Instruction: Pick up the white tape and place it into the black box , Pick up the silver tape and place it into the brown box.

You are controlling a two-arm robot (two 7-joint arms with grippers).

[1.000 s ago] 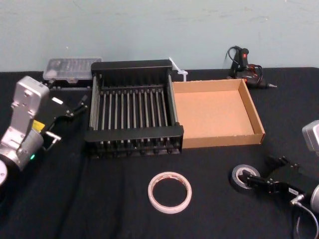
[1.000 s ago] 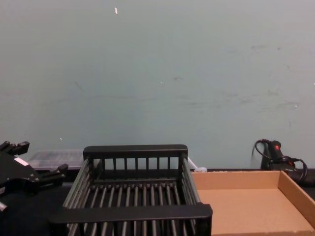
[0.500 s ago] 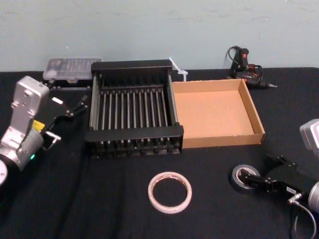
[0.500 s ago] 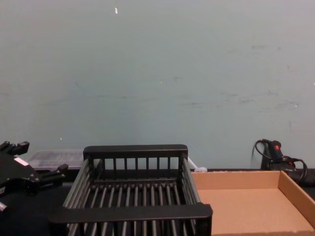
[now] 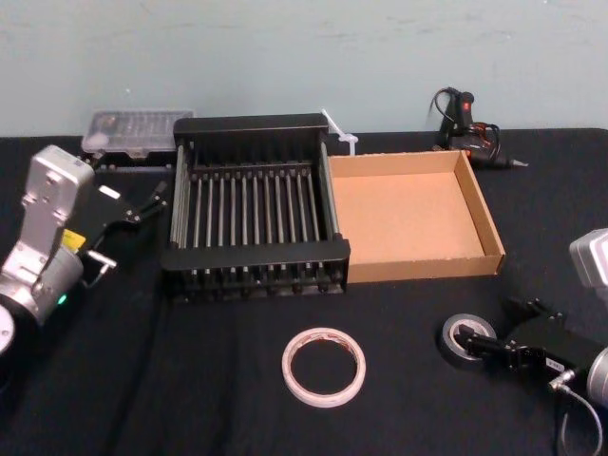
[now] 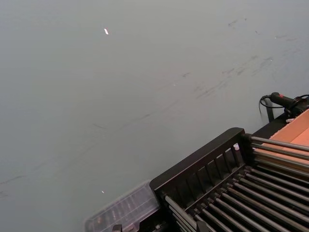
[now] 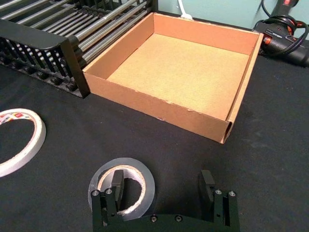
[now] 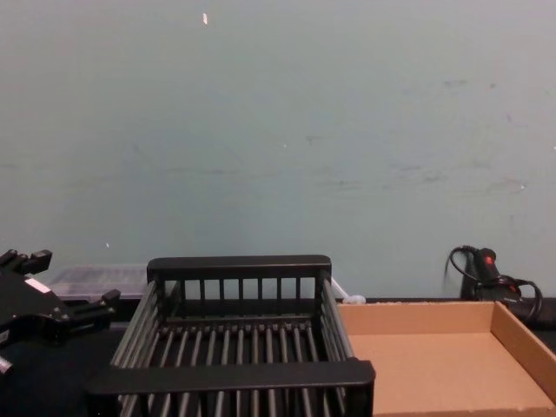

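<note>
Pale blue-green wall behind, black cloth table (image 5: 209,380) in front. On it: two boxes, two tape rolls, one clear plastic case, one black power tool with red on it.

One black box (image 5: 253,205), slatted, standing at the back centre, touching one brown box (image 5: 410,215) on its right. Both without contents. Seen also from the chest as black box (image 8: 236,334) and brown box (image 8: 439,356), and from the right wrist as brown box (image 7: 186,72).

One white tape (image 5: 323,366), lying flat near the front edge, in front of the black box and well apart from it. Red print on its inner core (image 7: 17,116), too small to read.

One silver tape (image 5: 464,338), lying flat in front of the brown box's right half, near it but apart. Right gripper (image 5: 489,350) low at that roll, fingers spread wide: one finger (image 7: 117,186) inside the roll's hole, the other finger (image 7: 207,186) outside, well clear of the rim. Nothing clamped; roll flat on the cloth.

Left gripper (image 5: 142,204) raised to the left of the black box, fingers apart, holding nothing. Yellow label on its wrist housing, not legible.

One clear plastic case (image 5: 136,130) behind the left gripper, against the wall. One power tool (image 5: 467,123) with cable at the back right, behind the brown box.
</note>
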